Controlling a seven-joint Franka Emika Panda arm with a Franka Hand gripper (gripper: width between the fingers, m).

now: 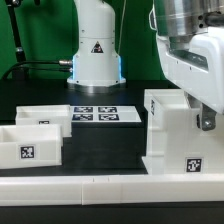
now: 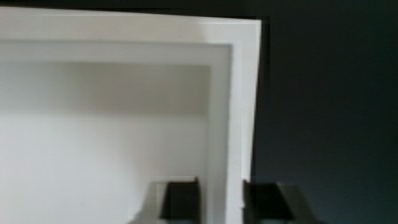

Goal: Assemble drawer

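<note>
The drawer's white open casing [image 1: 168, 128] stands upright at the exterior view's right, with a square tag low on its front. My gripper [image 1: 205, 120] comes down on the casing's front wall. In the wrist view the two dark fingers [image 2: 178, 202] straddle that thin white wall [image 2: 237, 110], one on each side, and my gripper [image 2: 226, 192] is opening around it. Two white open-topped trays lie at the exterior view's left: one in front [image 1: 28, 148] with a tag, one behind it [image 1: 50, 118]. I cannot make out their knobs.
The marker board [image 1: 95, 113] lies flat on the black table between the trays and the casing. The long low white border wall [image 1: 110, 188] runs along the front edge. The robot base [image 1: 95, 50] stands at the back.
</note>
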